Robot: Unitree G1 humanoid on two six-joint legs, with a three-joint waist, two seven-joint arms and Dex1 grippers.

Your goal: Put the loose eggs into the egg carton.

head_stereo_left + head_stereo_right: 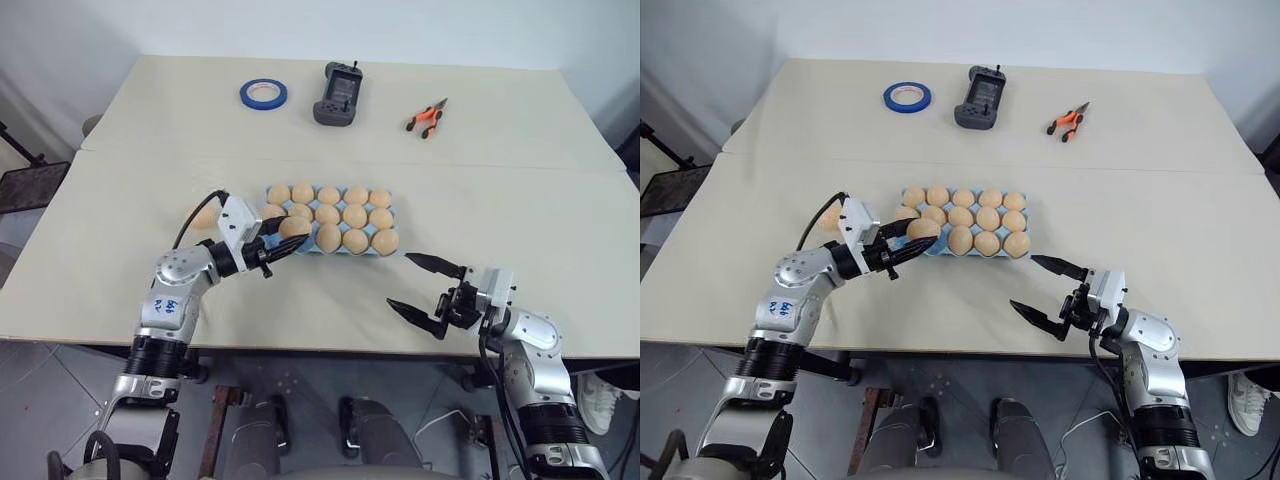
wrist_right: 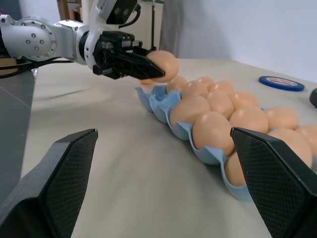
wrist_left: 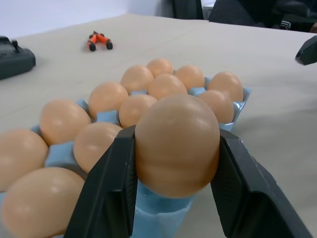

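On the worktop (image 1: 120, 250) the egg carton (image 1: 400, 249) lies with its long axis crosswise. The left gripper (image 1: 283, 240) has its jaws clamped on an egg (image 3: 177, 144) above the carton's near left corner, long axis unclear. One loose egg (image 1: 205, 216) lies left of the carton. The right gripper (image 1: 420, 285) hangs spread wide, nothing between its jaws.

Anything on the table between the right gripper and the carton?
Nothing: bare tabletop separates the open right gripper from the carton, as the left eye view shows.
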